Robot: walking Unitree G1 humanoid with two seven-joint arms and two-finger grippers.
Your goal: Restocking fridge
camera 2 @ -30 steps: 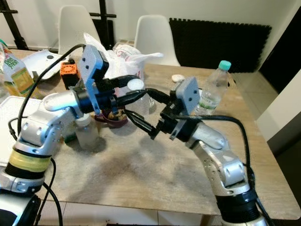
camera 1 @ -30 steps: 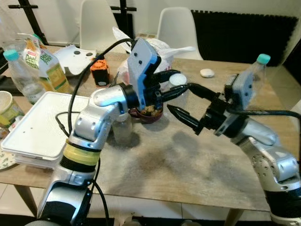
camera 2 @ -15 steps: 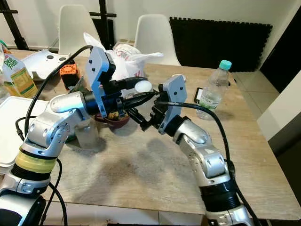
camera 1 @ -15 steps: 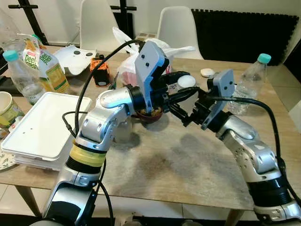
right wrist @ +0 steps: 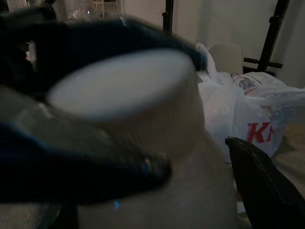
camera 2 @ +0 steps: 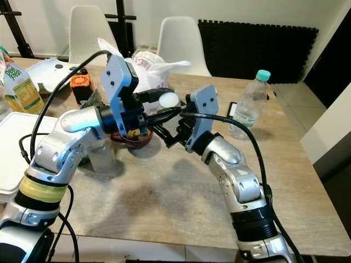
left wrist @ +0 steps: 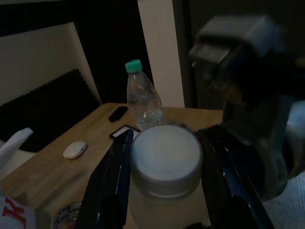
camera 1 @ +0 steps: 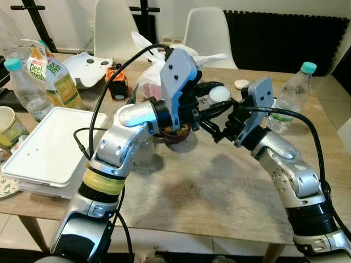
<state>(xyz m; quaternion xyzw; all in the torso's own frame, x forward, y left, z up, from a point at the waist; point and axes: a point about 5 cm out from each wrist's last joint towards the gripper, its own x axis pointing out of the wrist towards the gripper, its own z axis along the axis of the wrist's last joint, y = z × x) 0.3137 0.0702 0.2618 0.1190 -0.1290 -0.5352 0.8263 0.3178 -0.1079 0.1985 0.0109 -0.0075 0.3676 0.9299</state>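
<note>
Spread wide, the right gripper [camera 2: 164, 127] is closing in around the white-capped jar [left wrist: 164, 162], nearer than a second ago; beyond it the left gripper [camera 1: 211, 99] is pinching that jar above the table [camera 1: 219, 186], suggesting a handover.

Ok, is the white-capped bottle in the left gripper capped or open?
Capped. The white lid sits on the bottle, between the left gripper's fingers.
</note>
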